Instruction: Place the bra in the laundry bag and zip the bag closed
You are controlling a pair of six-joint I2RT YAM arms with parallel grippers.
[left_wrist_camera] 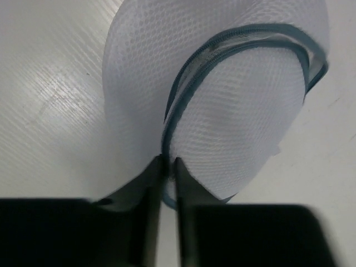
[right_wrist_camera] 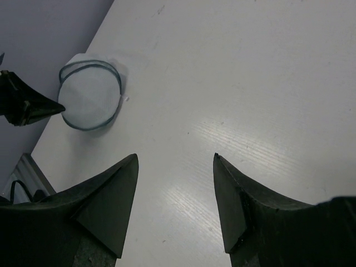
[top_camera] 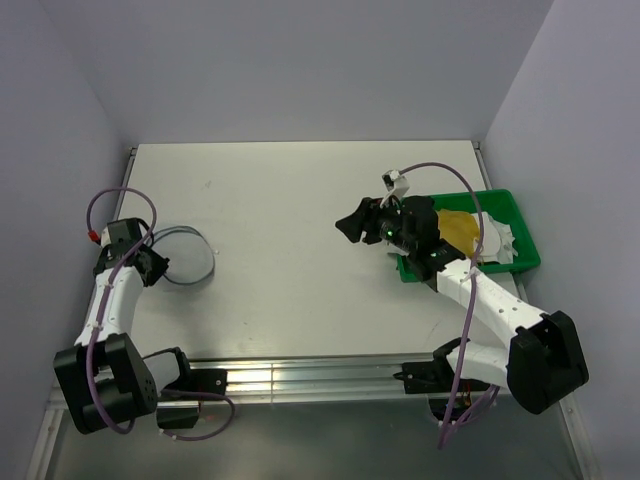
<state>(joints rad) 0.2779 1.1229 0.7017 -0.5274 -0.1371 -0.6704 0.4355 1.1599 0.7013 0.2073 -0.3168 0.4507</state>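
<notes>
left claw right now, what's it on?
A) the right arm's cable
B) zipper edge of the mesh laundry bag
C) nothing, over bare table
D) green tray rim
B: in the left wrist view, the left claw has its tips nearly together, one on each side of the teal-trimmed edge of the laundry bag.

Desk (top_camera: pixel 300 250): pale off-white top w/ faint ribbed grain, thin metal strip along L edge. Back wall (top_camera: pixel 300 70), L wall (top_camera: pixel 50 150), R wall (top_camera: pixel 580 100): plain lavender-grey, closing round desk on 3 sides. Aluminium rail (top_camera: pixel 300 378) runs along near edge. Soft, even light; glare streak (right_wrist_camera: pixel 233 150) on desk top.
</notes>
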